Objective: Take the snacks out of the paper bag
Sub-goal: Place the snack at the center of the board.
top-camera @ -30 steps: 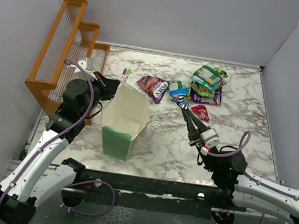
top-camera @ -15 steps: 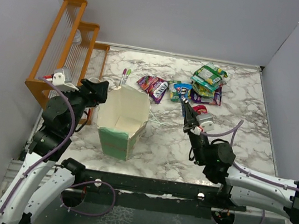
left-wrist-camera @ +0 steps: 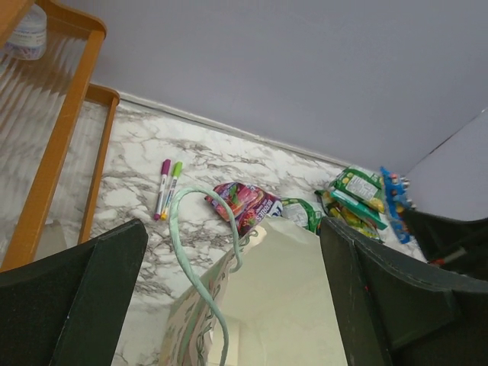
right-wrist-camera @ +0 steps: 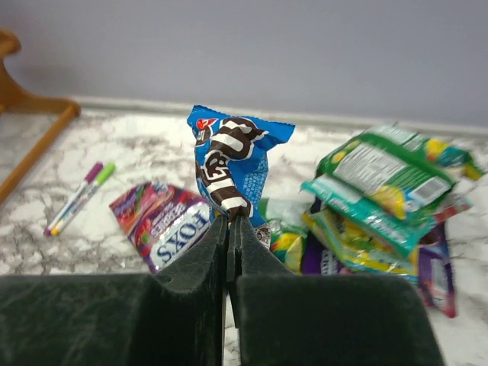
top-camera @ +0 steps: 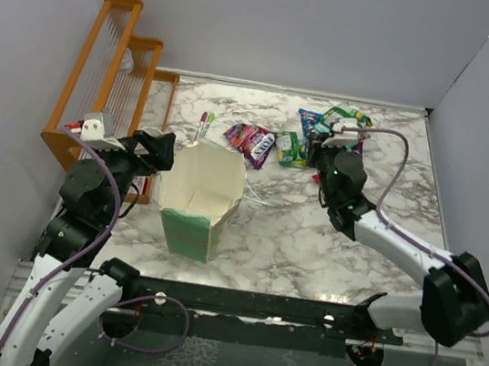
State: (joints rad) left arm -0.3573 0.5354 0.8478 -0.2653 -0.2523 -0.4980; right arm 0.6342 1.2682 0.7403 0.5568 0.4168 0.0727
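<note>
paper bag: mint green, upright, mouth open, left of centre on the marble table. snacks: heaped at the table's far right; one purple packet lies just beyond the bag; one blue packet pinched at its lower edge by the right gripper, above the heap. left gripper: jaws spread wide, empty, just beside the bag's left rim. two markers just behind the bag; orange rack further left.
</note>
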